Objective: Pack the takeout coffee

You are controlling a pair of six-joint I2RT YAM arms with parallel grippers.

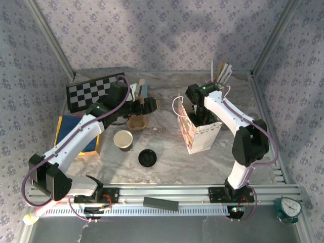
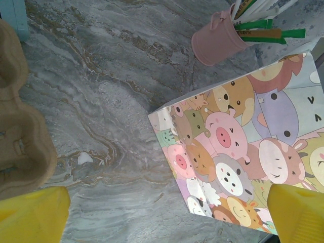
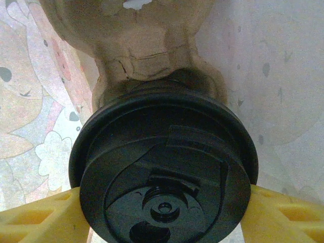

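The takeout coffee (image 3: 164,182), a dark cup under a round black lid, is down inside the cartoon-animal paper bag (image 1: 195,134). My right gripper (image 3: 162,215) is shut on it, with a yellow finger (image 3: 40,217) pressed against each side of the lid. From above, the right gripper (image 1: 196,104) reaches into the bag's open top and hides the cup. Below the cup, a brown pulp carrier (image 3: 136,40) lies in the bag. My left gripper (image 1: 147,107) is open over the table left of the bag (image 2: 243,147), and nothing lies between its fingertips (image 2: 33,215).
A lidless cup (image 1: 123,139) and a loose black lid (image 1: 147,158) stand on the table front of centre. A brown pulp tray (image 1: 136,121) lies by the left gripper. A checkerboard (image 1: 93,91) and a blue-yellow box (image 1: 76,134) are at the left; a pink utensil cup (image 2: 217,38) stands behind the bag.
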